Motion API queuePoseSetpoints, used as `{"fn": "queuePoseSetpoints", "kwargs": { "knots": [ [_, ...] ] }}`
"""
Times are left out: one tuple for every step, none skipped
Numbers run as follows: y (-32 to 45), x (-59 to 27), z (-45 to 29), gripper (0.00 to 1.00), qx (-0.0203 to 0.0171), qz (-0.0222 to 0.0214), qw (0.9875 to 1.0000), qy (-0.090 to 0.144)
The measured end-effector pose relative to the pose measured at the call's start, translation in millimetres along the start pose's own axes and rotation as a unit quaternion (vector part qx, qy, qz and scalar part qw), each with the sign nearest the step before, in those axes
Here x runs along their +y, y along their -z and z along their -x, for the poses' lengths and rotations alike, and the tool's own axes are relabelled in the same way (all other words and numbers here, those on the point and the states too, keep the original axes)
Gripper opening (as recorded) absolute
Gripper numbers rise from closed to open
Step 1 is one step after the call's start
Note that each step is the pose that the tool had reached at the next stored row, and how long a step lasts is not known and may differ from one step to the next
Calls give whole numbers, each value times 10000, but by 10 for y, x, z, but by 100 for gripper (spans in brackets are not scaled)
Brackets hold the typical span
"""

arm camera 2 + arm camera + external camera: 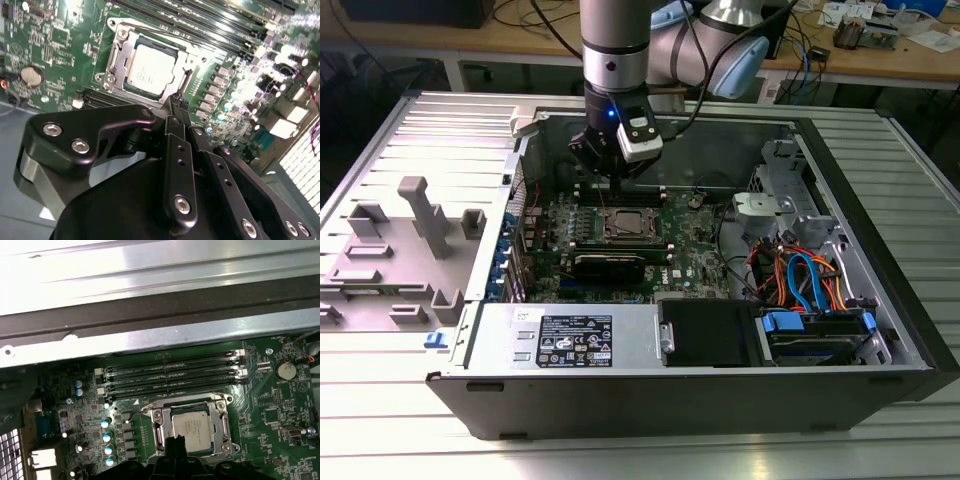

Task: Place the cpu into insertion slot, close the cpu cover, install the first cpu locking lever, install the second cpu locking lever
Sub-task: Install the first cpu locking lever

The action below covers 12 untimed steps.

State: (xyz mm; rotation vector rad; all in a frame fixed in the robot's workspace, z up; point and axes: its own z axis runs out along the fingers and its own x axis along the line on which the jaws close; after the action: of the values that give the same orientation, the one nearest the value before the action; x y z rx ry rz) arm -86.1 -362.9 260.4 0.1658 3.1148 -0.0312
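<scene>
The cpu [150, 70] is a small silvery square lying flat in the insertion slot [156, 416] on the green board. The cpu cover [221, 424], a thin metal frame, lies down around the chip's edges. A thin wire locking lever [150, 32] runs along one side of the socket; whether it is latched I cannot tell. My gripper [176, 102] hangs just above the socket's edge, its black fingers shut together with nothing between them. In the exterior view the gripper [613, 178] hovers over the socket [625, 224], inside the open computer case.
Long black memory slots [170, 377] run beside the socket, and the case's metal wall [150, 320] lies beyond them. A coin battery [286, 370] sits on the board. A black drive box [710, 330] and coloured cables [800, 275] fill the exterior view's right.
</scene>
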Motion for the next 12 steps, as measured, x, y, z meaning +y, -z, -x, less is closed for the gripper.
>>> {"fn": "queuePoseSetpoints", "kwargs": {
  "knots": [
    [-1,0,0,11,-2,2,10000,90],
    [-1,0,-3,11,-4,5,9998,211],
    [-1,-2,-16,11,-5,6,9997,253],
    [-1,-4,-37,11,-5,7,9997,259],
    [0,-9,-71,11,-5,8,9996,267],
    [0,-10,-74,11,-5,8,9996,278],
    [0,-10,-75,11,-5,8,9996,279],
    [0,-10,-76,11,-6,8,9996,282],
    [0,-10,-78,11,-5,8,9996,284],
    [0,-10,-78,11,-6,8,9996,283],
    [0,-10,-78,11,-5,8,9996,284],
    [0,-10,-78,11,-5,8,9996,284]
  ]
}}
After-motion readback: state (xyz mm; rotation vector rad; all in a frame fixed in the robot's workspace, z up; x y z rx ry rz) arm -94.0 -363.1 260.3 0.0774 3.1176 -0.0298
